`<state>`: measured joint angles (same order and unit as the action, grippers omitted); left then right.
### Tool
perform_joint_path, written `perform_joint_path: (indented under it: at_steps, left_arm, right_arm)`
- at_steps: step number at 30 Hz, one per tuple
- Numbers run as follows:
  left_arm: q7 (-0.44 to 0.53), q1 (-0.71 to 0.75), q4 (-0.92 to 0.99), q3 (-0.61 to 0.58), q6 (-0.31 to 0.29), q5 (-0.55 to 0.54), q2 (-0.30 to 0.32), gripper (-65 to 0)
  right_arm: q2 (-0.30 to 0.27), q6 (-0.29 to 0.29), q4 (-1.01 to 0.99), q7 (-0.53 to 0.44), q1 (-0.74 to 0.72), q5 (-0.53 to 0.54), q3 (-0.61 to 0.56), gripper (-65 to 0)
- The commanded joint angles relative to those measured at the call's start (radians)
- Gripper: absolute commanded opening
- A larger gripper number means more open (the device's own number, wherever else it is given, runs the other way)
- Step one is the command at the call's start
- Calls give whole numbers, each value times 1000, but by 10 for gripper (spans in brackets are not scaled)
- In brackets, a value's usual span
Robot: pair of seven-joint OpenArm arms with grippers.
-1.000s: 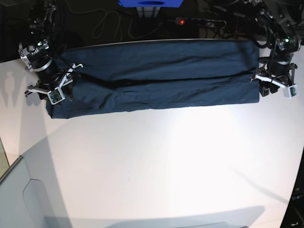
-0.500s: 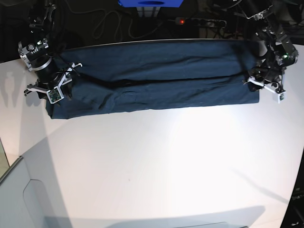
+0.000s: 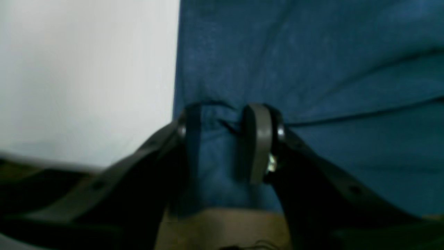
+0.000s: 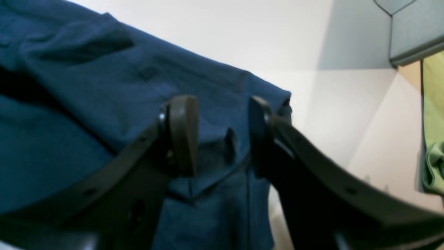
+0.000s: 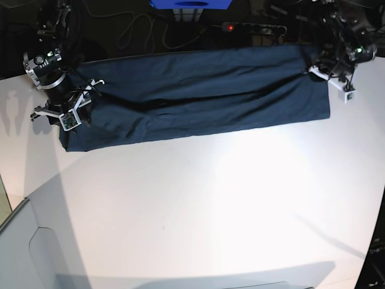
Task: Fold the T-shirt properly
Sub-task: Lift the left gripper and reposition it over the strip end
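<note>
The dark navy T-shirt [image 5: 198,96] lies as a long folded band across the far part of the white table [image 5: 210,205]. At its right end my left gripper [image 5: 317,72] is partly open at the cloth; the left wrist view shows fabric [image 3: 312,69] in the gap between the fingers [image 3: 258,139] of that gripper [image 3: 222,139]. At the band's left end my right gripper [image 5: 95,85] is partly open over the shirt's corner. Up close, a ridge of cloth [image 4: 86,86] sits between the two pads of the right gripper [image 4: 222,135].
A power strip with a red light [image 5: 252,27], cables and a blue object [image 5: 191,3] lie beyond the table's far edge. A grey panel [image 5: 24,247] stands at the near left corner. A green cloth [image 4: 433,139] shows at the edge of the right wrist view.
My left gripper has moved toward the far edge and slightly inward, dragging the shirt's right end with it; the middle fold line now slants upward to the right. The right arm has stayed put.
</note>
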<state>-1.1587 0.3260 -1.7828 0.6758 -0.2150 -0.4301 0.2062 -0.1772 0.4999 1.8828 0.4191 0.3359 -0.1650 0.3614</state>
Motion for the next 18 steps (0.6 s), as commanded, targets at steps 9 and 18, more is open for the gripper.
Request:
perform_joint_path:
  at_steps: [9, 18]
  left_arm:
    - [13, -37, -119, 6, 4, -2, 16, -443]
    - [16, -152, 100, 5, 4, 0, 16, -443]
  right_arm:
    - [-8, 16, 16, -22, -13, 6, -19, -380]
    - [-14, 16, 14, -22, -7, 6, -61, -297]
